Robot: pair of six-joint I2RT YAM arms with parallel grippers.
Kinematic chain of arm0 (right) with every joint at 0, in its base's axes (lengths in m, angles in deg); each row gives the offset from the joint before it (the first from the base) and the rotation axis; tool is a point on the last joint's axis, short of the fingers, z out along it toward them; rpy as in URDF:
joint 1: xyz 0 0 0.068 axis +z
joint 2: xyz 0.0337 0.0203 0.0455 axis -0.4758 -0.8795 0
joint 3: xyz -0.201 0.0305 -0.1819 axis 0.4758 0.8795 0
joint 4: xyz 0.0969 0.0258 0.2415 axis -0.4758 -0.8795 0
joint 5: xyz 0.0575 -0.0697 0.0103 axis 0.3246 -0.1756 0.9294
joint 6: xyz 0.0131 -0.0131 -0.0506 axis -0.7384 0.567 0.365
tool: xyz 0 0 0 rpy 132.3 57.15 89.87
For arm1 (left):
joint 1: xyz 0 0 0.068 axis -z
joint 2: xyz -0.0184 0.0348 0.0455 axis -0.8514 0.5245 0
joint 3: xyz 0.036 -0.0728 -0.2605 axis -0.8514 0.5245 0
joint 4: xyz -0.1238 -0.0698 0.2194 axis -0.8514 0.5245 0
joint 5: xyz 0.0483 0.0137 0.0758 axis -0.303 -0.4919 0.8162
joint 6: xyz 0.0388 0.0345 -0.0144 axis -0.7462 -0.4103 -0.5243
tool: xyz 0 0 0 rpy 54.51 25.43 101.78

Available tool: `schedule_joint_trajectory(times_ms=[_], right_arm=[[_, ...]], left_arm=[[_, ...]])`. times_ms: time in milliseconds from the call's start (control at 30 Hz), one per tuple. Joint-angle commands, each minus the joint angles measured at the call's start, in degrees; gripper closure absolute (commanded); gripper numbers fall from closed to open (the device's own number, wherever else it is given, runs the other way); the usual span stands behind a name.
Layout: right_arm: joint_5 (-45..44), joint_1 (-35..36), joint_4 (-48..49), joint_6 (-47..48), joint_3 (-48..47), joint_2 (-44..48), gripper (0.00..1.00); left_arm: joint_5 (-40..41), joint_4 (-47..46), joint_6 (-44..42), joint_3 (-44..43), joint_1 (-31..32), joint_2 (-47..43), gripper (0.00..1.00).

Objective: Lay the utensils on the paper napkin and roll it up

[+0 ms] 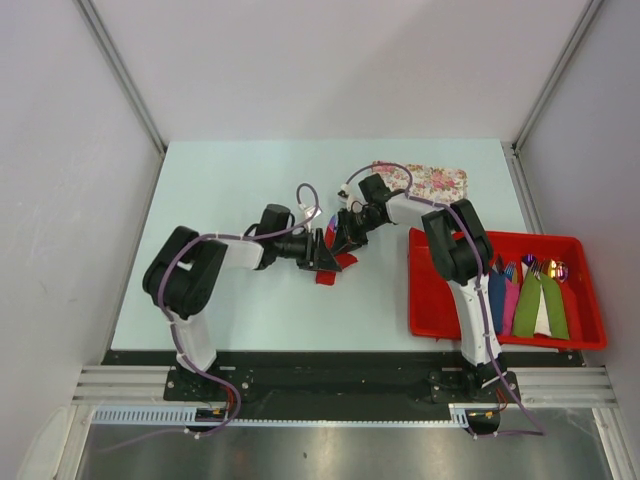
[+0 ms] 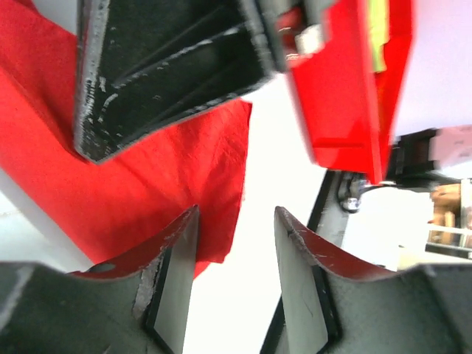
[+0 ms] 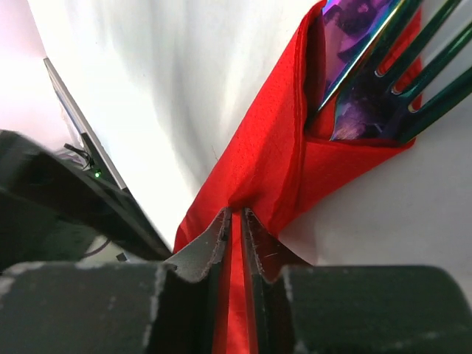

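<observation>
My right fingers (image 3: pixel 203 254): pinched on paper napkin (image 3: pixel 258 169) fold | my left fingers (image 2: pixel 173 273): half apart, empty | risk: I tug, thin paper tears, utensils (image 3: pixel 369 96) slip out

Pale blue-green table (image 1: pixel 250 180) on which I work, evenly lit and enclosed by plain white walls (image 1: pixel 330 60). Grey struts (image 1: pixel 122 75) mark the corners. An aluminium rail (image 1: pixel 120 385) and a brushed metal sheet (image 1: pixel 330 450) border my near edge.
</observation>
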Motion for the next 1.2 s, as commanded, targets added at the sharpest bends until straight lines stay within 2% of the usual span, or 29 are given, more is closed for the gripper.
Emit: schedule_joint_trajectory(times_ms=[0,167,433,667,900,967,1100,1167], right_arm=[[-6.9,-0.1,-2.0,3.5,0.4,-2.9,0.86],[-7.0,0.6,-1.7,3.2,0.1,-3.0,0.86],[-7.9,0.9,-1.2,2.5,-0.3,-3.7,0.87],[-8.3,0.6,-0.1,2.1,-1.6,-4.2,0.87],[-7.9,0.6,-0.2,3.0,-2.6,-4.6,0.87],[-7.7,0.6,-0.4,3.4,-2.6,-4.6,0.87],[-7.3,0.7,-0.8,4.7,-2.2,-4.3,0.87],[-7.0,0.7,-0.8,5.0,-1.8,-4.2,0.87]], left_arm=[[-4.3,-4.3,5.2,1.3,-2.4,-4.9,0.51],[-6.4,-1.3,6.3,0.7,-3.3,-3.9,0.61],[-10.1,2.2,5.6,0.6,-2.8,-1.2,0.67],[-4.7,6.1,4.8,1.7,-4.6,5.2,0.73],[-3.6,6.9,4.6,1.7,-7.0,10.6,0.78],[-4.2,6.5,3.5,2.2,-6.9,9.7,0.78],[-11.5,-3.6,7.0,5.6,-6.9,3.4,0.58],[-12.9,-7.0,7.5,5.7,-6.9,-1.5,0.54]])
